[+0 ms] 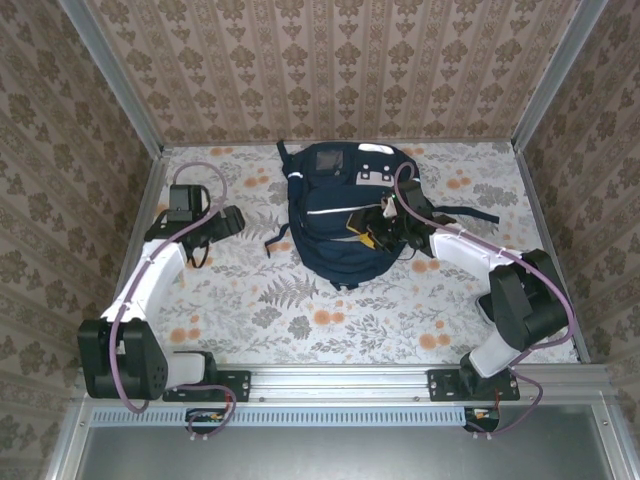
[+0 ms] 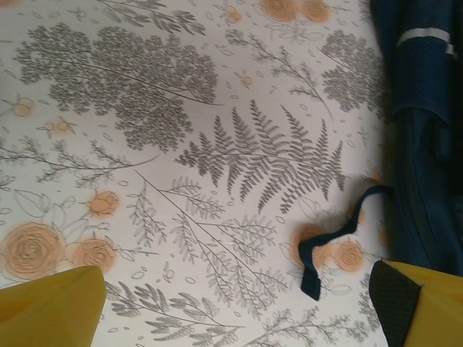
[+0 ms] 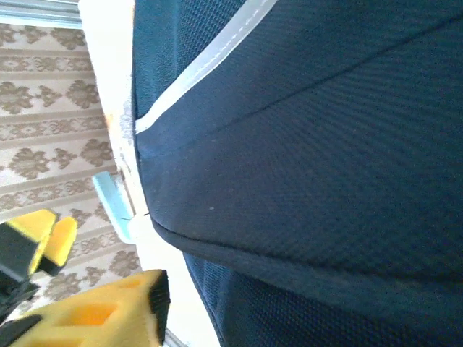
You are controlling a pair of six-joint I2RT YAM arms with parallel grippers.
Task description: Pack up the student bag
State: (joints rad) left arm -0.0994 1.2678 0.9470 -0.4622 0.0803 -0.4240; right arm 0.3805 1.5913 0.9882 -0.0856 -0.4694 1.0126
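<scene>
Patterned wallpaper closes in a table (image 1: 300, 310) spread with a flowered cloth. On the left, our left gripper (image 2: 235, 289) hangs over bare cloth with its yellow fingers (image 2: 51, 307) spread wide and nothing between them. A loose dark strap (image 2: 329, 246) curls on the cloth just to their right, and past it lies the flank of the student bag (image 1: 330, 220).

The bag lies flat at the middle of the table. Its long axis runs from the near side toward the back wall, with the patched end at the far side. Farther right, our right gripper (image 1: 380, 228) sits over the bag's right flank, close against the blue fabric. Its fingers are parted and hold nothing.

We judge the right arm the nearer of the two. For the left jaws the bag lies off to their right, so they would have to reach sideways across the cloth.
</scene>
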